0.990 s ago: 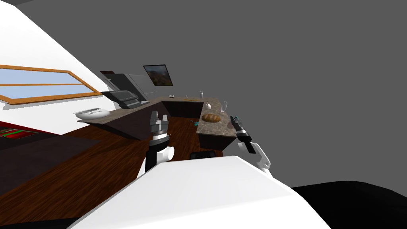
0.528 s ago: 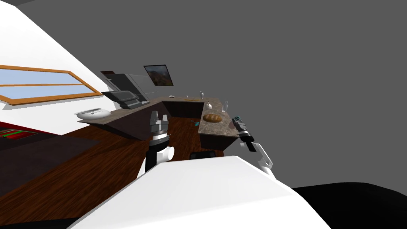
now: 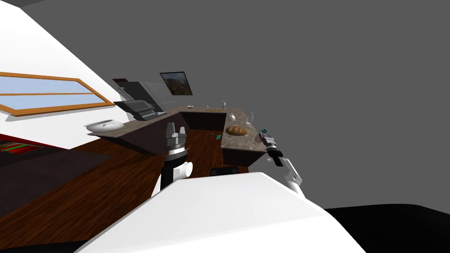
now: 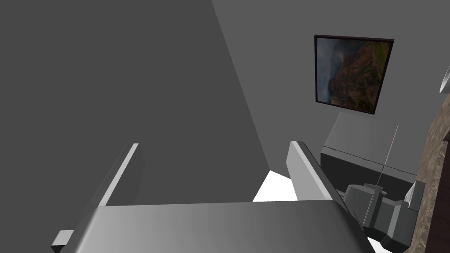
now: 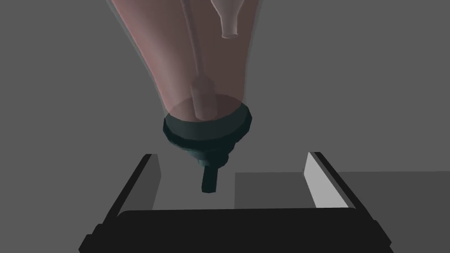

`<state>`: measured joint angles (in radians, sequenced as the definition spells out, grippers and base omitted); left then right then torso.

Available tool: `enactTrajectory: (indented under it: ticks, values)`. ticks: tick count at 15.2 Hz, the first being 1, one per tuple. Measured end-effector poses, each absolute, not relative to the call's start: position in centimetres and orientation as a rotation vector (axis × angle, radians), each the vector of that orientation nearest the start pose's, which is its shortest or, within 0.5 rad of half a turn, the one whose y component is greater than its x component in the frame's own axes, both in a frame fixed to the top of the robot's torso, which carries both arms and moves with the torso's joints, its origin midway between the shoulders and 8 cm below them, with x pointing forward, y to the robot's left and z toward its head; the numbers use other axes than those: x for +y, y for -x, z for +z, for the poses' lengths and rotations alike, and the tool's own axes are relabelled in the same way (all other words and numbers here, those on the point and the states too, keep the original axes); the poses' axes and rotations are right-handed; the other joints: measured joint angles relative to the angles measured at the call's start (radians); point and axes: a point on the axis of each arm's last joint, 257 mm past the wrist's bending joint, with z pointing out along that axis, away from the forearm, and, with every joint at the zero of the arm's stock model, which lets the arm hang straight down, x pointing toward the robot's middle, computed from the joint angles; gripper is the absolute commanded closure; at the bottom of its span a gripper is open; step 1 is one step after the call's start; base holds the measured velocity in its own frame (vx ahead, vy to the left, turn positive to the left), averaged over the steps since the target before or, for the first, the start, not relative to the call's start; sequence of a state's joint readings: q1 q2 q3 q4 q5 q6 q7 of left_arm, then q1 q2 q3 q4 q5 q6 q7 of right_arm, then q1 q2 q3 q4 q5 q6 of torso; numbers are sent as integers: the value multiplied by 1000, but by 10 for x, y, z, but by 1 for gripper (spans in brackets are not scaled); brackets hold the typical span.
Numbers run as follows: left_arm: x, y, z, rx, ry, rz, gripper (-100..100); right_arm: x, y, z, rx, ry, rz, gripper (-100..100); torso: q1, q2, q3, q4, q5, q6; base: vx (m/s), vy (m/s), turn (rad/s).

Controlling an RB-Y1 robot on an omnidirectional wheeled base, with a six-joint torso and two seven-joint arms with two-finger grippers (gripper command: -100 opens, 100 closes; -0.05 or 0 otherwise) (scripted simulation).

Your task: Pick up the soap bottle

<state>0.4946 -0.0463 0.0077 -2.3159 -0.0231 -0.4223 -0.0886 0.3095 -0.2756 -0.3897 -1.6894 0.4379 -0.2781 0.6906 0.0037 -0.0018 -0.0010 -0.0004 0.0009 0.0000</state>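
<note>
Soap bottle is seen from very near in the right wrist view: a clear body with a pinkish tint, a thin tube inside it, and a dark teal collar and pump at the end that is turned toward the right gripper. The body widens away from the collar. The two fingers are spread apart, one on each side of the pump, and neither is touching the bottle, so nothing is grasped.

In the head view the soap bottle is shown small, and mainly its teal top can be made out. It is placed at the right edge of the brown speckled countertop, just at the tip of the right gripper. The bottle rests on the countertop. A loaf of bread is lying on the same countertop, near the bottle.

The left gripper is held up in front of the chest, well apart from the bottle, and its fingers are spread and empty.
</note>
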Motion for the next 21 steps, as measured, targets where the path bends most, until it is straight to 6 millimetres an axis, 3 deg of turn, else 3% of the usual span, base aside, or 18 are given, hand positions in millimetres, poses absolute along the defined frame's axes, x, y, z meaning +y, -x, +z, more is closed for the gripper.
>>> enactTrajectory:
  ticks: [6,21]
  values:
    - [285,-349,28,634,672,-1189,0,-511,-410,-208,1474,-195,-279,-100,-2,0,0,0,0,0,20,32,12]
    - [285,-349,28,634,672,-1190,0,-593,-405,-211,1480,-171,-319,-100,0,1,1,0,0,0,9,66,29]
